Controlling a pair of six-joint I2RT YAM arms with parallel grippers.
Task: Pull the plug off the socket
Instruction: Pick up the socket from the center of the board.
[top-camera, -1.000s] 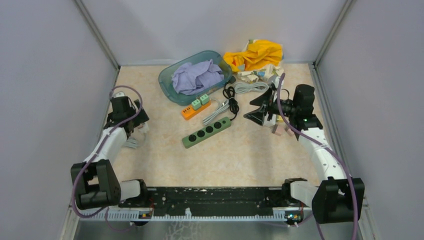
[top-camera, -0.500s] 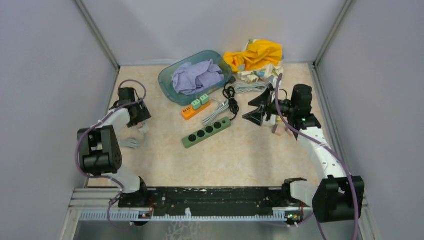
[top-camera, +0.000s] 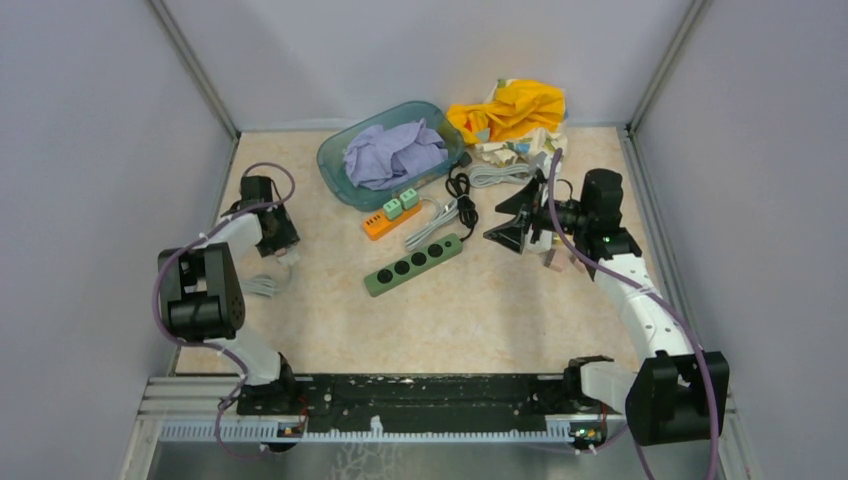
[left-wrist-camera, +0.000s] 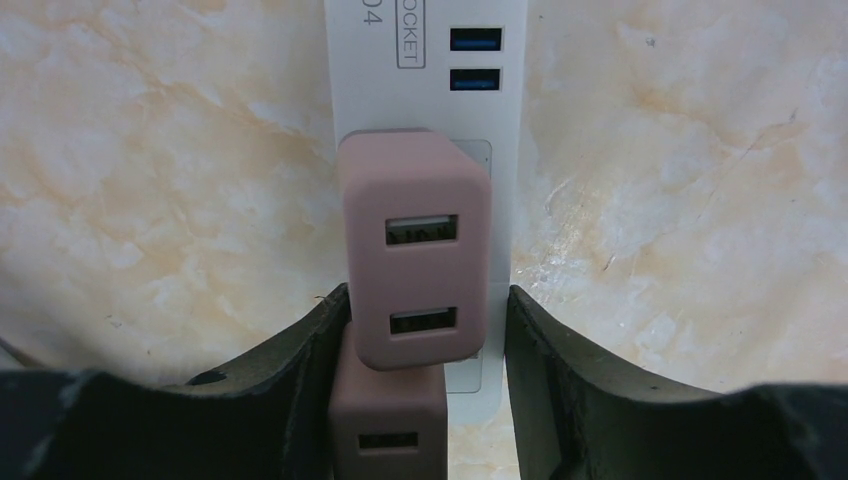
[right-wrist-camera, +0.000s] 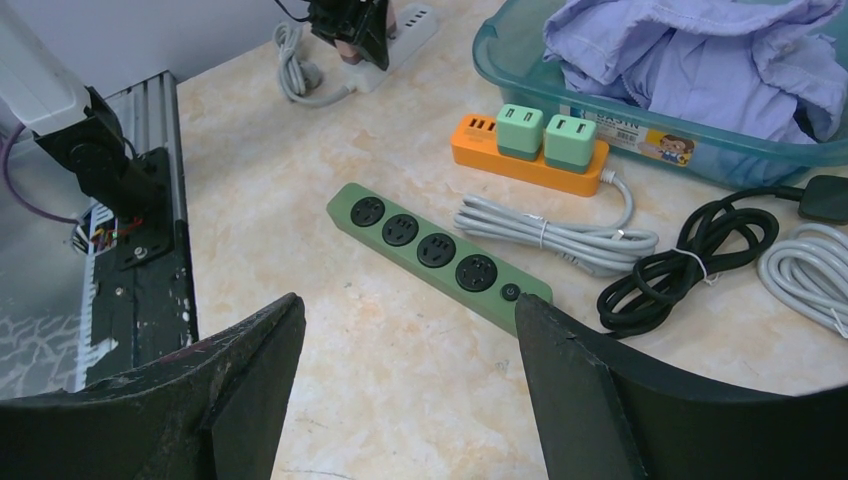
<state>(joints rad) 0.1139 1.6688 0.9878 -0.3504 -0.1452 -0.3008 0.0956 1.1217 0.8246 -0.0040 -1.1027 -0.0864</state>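
A white socket strip (left-wrist-camera: 425, 90) lies on the marbled table at the far left, with two pink USB plugs pushed into it. My left gripper (left-wrist-camera: 428, 300) points steeply down over them. Its jaws straddle the upper plug (left-wrist-camera: 416, 262) and the nearer plug (left-wrist-camera: 388, 425). The left finger (left-wrist-camera: 300, 380) rests against the plugs, while a narrow gap shows before the right finger (left-wrist-camera: 560, 380). From above, the left gripper (top-camera: 272, 236) hides most of the strip. My right gripper (top-camera: 510, 225) hovers open at the right with nothing between its fingers (right-wrist-camera: 250, 370).
A green power strip (top-camera: 413, 264) lies mid-table. Behind it are an orange strip (top-camera: 380, 222) with two green plugs, coiled black (top-camera: 462, 195) and grey cables (top-camera: 500, 175), a teal tub (top-camera: 335, 165) of purple cloth, and a yellow cloth (top-camera: 510, 108). Grey walls enclose three sides.
The left arm lowered its gripper over the white strip, and its jaws narrowed around the pink plugs. The right arm barely moved.
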